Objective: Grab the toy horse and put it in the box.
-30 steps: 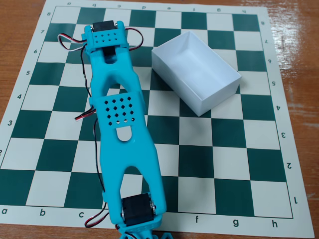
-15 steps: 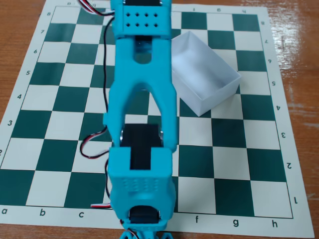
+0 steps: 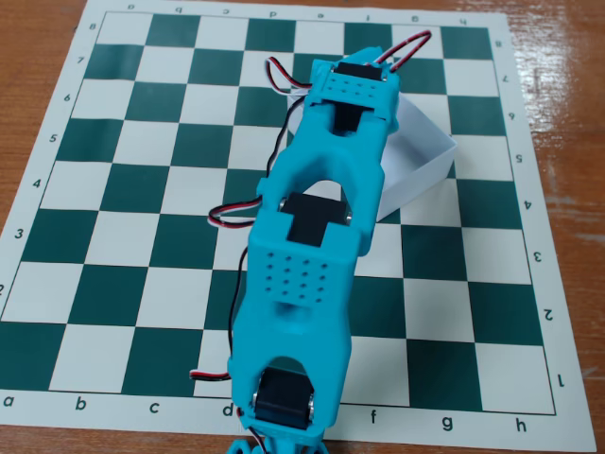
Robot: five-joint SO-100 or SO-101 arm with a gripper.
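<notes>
- Fixed view looks down at a green-and-white chessboard mat (image 3: 123,218) on a wooden table (image 3: 567,57), with the turquoise arm (image 3: 302,284) running up the middle from the bottom edge.
- The arm's far end sits right over the white box (image 3: 421,161), which lies in the upper right part of the board. Only the box's right corner and part of its near wall peek out from under the arm.
- Can't see the gripper itself at all, it's tucked under the wrist section, so I can't tell whether the fingers are apart, together, or clamped on something.
- The toy horse isn't visible anywhere either. No sign of it on the open squares, and if it's under the arm or in the box, the arm blocks it. So where it sits relative to the gripper is anyone's guess.
- Red, white and black servo wires (image 3: 232,213) loop out on the arm's left side and near the top.
- Compared with half a second ago: the arm has swung to the right. Back then its far end was over the top middle of the board, just left of the box, and most of the box interior showed. Now it covers most of the box. The box itself hasn't moved.
</notes>
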